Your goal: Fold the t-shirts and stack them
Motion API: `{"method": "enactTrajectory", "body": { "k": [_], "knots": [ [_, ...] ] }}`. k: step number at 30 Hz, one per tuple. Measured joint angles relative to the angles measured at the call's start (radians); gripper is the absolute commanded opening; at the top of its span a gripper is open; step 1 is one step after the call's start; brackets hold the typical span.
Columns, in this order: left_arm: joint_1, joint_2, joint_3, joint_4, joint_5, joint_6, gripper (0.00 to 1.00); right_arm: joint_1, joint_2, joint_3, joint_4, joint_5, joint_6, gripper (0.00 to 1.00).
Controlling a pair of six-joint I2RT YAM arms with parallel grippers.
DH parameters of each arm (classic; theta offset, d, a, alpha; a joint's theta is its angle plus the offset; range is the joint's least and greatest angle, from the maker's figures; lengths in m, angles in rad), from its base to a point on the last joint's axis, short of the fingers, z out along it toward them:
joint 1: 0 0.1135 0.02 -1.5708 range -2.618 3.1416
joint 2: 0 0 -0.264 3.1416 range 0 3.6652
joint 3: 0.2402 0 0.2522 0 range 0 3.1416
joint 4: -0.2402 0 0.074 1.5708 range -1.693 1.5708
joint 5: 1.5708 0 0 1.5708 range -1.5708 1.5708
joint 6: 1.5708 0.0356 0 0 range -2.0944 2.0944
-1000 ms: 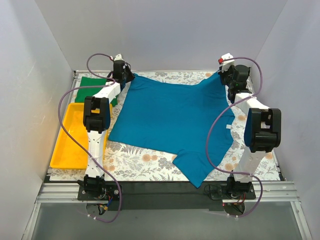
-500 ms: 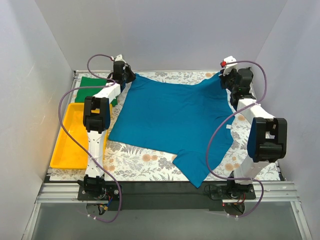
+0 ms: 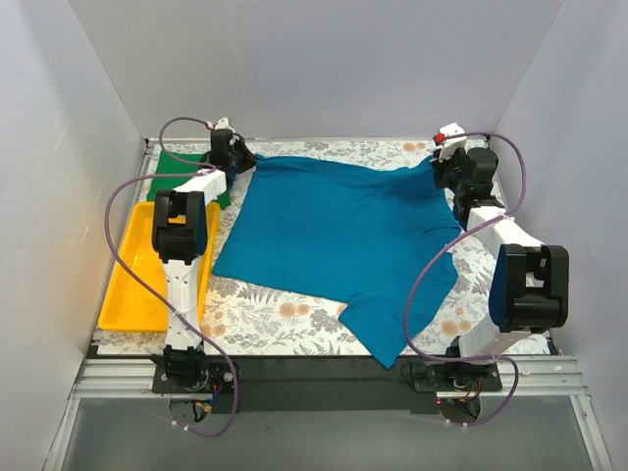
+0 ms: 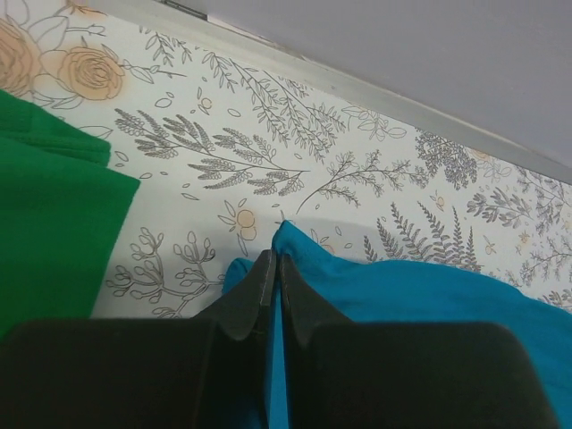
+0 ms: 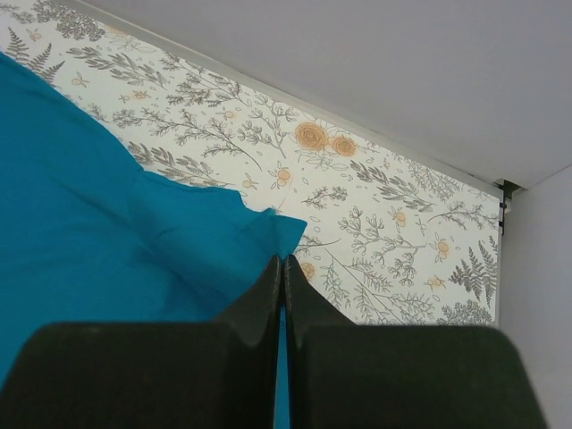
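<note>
Left hand [image 4: 273, 259] was clenched on the far-left corner of the teal shirt [image 3: 334, 235], with a sliver of blue cloth showing between its closed fingers. Right hand [image 5: 283, 261] was clenched the same way on the far-right corner. The teal shirt lay spread open across the middle of the counter [image 3: 275, 314], not yet folded, its far edge held between the two hands and one sleeve reaching toward the near edge. The green shirt [image 3: 182, 175] sat at the far-left corner, partly behind the left arm. It looked already folded, with a layered edge in the left wrist view. Judged progress: one shirt done, teal fold barely begun, stacking left. Both shirts were soft matte knit, the teal one lightly rippled near the grips. The counter had a floral print cover. A yellow tray [image 3: 137, 285], glossy rigid plastic, held nothing visible.
</note>
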Motion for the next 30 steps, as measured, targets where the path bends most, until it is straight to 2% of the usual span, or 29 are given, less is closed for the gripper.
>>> {"method": "enactTrajectory", "body": {
  "k": [30],
  "knots": [
    [0.037, -0.130, -0.170, 0.060, 0.094, 0.034, 0.00, -0.043, -0.123, -0.179, -0.006, 0.032, 0.000, 0.01]
  ]
}}
